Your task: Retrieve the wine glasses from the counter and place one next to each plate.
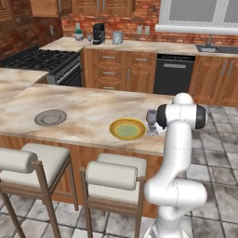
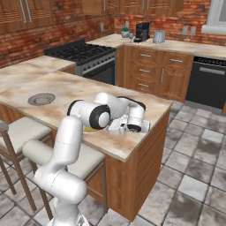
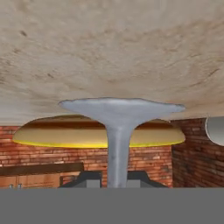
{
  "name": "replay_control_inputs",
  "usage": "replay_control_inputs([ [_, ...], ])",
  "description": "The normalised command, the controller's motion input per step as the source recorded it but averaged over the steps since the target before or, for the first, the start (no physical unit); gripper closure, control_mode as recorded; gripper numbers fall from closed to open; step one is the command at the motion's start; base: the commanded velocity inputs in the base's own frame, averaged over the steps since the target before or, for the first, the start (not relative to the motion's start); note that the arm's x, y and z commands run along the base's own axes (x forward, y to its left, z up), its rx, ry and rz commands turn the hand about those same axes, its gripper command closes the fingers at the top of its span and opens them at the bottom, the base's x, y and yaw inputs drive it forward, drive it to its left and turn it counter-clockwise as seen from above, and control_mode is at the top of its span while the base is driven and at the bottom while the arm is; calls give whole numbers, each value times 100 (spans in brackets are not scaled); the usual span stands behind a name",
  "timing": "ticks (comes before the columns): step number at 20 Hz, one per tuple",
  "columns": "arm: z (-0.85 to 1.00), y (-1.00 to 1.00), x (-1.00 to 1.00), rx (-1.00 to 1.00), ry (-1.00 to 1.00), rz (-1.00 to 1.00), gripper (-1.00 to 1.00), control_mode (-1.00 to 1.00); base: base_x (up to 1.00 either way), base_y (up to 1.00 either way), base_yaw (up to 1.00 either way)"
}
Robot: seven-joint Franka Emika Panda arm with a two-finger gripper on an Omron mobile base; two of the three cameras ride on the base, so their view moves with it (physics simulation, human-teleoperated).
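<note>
A wine glass [image 1: 151, 120] stands upright on the marbled island, just right of the yellow-olive plate [image 1: 128, 128]. My gripper [image 1: 157, 126] reaches it from the right and is shut on its stem. The hand view is rolled upside down. There the stem [image 3: 117, 148] runs between my gripper [image 3: 114, 180] tips, and the round foot [image 3: 120, 107] lies against the island top. The yellow plate [image 3: 52, 133] shows just behind it. The grey plate [image 1: 50, 117] lies further left on the island. The counter [image 1: 139, 45] runs along the brick wall at the back.
A coffee machine [image 1: 98, 33] and a metal canister [image 1: 117, 37] stand on the counter. A stove [image 1: 42, 60] is at the left and a sink [image 1: 211, 49] at the right. Two stools [image 1: 114, 176] stand against the island's near side.
</note>
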Motion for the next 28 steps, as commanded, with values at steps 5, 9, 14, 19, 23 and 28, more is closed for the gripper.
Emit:
replay_control_inputs([
  [5,-20,-5,16,0,0,0,100,-100,0,0,0],
  [9,-21,-3,6,0,-3,0,100,-100,0,0,0],
  [14,-18,0,-7,-1,-15,0,-100,-100,0,0,0],
  [19,-12,-1,-11,-4,-24,0,-100,-100,0,0,0],
  [23,-10,0,3,-3,-8,-8,-100,-100,0,0,0],
  [28,-7,-10,8,-3,0,-17,-100,-100,0,0,0],
])
